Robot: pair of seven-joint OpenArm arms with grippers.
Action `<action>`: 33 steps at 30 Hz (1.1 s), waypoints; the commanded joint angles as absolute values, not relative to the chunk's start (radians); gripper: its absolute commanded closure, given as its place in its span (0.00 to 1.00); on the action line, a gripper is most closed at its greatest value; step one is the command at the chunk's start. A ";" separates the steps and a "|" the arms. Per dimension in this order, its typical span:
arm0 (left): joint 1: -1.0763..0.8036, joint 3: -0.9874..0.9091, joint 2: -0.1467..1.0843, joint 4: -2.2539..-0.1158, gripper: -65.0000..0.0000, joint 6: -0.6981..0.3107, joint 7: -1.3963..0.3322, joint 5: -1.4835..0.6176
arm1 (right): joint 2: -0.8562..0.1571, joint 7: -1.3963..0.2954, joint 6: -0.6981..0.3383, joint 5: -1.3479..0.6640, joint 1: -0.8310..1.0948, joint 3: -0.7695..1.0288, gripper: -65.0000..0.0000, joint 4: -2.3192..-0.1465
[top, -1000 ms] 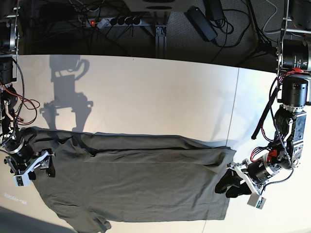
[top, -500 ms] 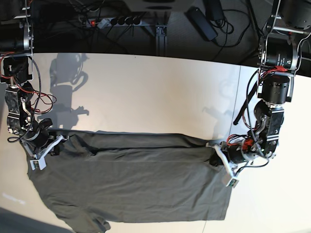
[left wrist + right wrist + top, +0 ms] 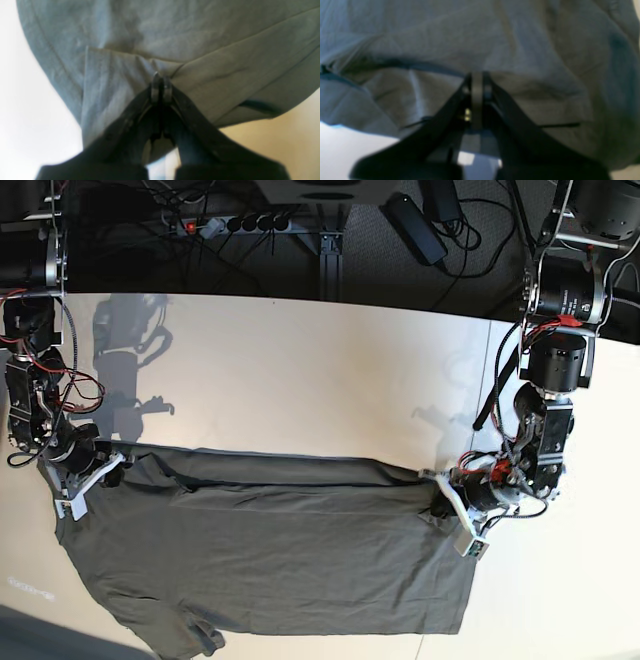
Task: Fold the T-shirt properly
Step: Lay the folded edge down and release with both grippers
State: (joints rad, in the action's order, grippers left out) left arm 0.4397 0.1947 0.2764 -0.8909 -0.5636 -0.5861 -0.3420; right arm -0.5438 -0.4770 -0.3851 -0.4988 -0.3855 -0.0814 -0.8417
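The dark grey-olive T-shirt [image 3: 270, 550] lies spread across the near half of the white table [image 3: 300, 370], its far strip folded over on itself. At the shirt's right edge in the base view, my left gripper [image 3: 445, 498] is shut on the cloth. The left wrist view shows its fingertips [image 3: 160, 87] pinching a fold of the T-shirt [image 3: 200, 37]. My right gripper [image 3: 98, 470] is shut on the shirt's far left corner near the shoulder. In the right wrist view its tips [image 3: 477, 81] clamp the bunched T-shirt [image 3: 495, 37].
Behind the table's far edge lie a power strip [image 3: 235, 224], a black adapter [image 3: 415, 225] and loose cables. A seam [image 3: 485, 410] runs across the tabletop on the right. A sleeve [image 3: 190, 640] hangs near the front edge.
Both grippers have shut on the shirt's edges and moved toward the far side of the table, the left one also inward. The shirt's far corners stay near the tabletop.
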 commanded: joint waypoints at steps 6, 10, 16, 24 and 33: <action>0.280 0.192 0.341 -1.136 1.00 -0.572 -0.646 -0.340 | -0.598 -0.542 -0.442 -0.517 -0.181 -0.047 1.00 -1.043; 0.133 0.192 0.387 -1.325 1.00 -0.572 -0.663 -0.353 | -0.600 -0.582 -0.442 -0.537 -0.020 0.056 1.00 -1.183; -0.064 0.191 0.456 -1.528 1.00 -0.572 -0.662 -0.377 | -0.601 -0.631 -0.443 -0.599 0.199 0.191 1.00 -1.372; -0.230 0.190 0.469 -1.699 1.00 -0.564 -0.662 -0.377 | -0.601 -0.630 -0.443 -0.621 0.427 0.306 1.00 -1.527; -0.247 0.189 0.469 -1.721 0.79 -0.562 -0.659 -0.377 | -0.601 -0.620 -0.442 -0.617 0.470 0.332 1.00 -1.539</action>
